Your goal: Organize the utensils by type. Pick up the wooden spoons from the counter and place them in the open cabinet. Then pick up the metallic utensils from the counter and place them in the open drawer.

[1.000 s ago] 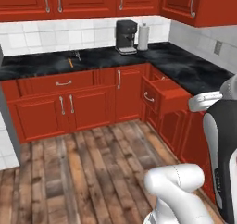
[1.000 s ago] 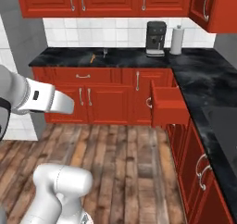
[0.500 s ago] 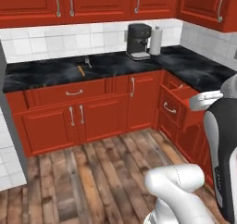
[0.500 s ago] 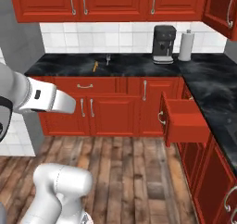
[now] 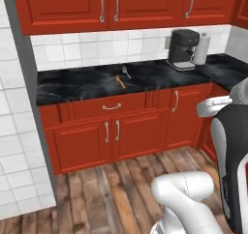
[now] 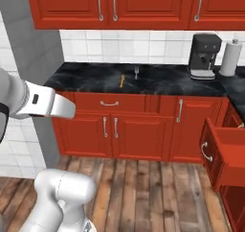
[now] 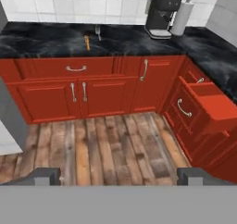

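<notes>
Wooden spoon [image 7: 87, 42] lies flat on the black counter [image 7: 46, 40], far ahead of the claw [image 7: 118, 176] and a little to its left as the hand camera looks, with a metal fork [image 7: 97, 31] just beyond it, nearer the tiled wall. In the left base view the spoon [image 5: 119, 81] and fork [image 5: 126, 71] sit close together near the middle of the counter run; the right base view shows the same pair, spoon [image 6: 122, 80] in front and fork [image 6: 136, 71] behind. The two lie side by side, probably so that sorting by material is the real test.

The claw hangs well back over the wooden floor, its two dark tips spread wide apart at the bottom of the hand view and holding nothing, which suits an approach already under way. Ahead and to its right the open drawer [image 7: 208, 106] juts from the side cabinets, pulled out to take the metal pieces. Farther off, beyond the drawer, a coffee machine [image 7: 162, 12] and a paper towel roll [image 7: 181, 16] stand against the wall. An open cabinet for the spoon I cannot make out among the closed red doors.
</notes>
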